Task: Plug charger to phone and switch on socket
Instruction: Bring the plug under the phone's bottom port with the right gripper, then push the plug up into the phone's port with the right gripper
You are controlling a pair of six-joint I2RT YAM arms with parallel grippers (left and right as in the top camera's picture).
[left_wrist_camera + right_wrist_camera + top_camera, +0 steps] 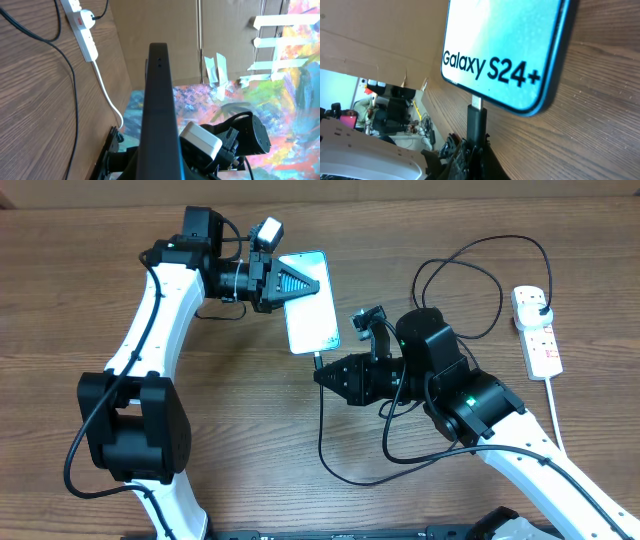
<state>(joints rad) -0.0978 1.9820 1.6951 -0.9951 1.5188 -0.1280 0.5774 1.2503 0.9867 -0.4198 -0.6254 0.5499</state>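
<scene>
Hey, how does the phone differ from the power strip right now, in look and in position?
The phone has a lit blue-teal screen in a black frame, while the strip is white with red switches. The phone is gripped by the left fingers, but the strip lies free on the table, far to the right. Both are long rectangles, and the black charger reaches each.

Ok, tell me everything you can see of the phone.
The phone is slim, with a black frame and a lit blue-teal screen reading Galaxy S24+ near its lower end. It faces up over the wooden table, slightly angled. The left gripper is shut on its upper part. The charger, pinched by the right gripper, meets the port in its bottom edge, some metal tip showing.
</scene>
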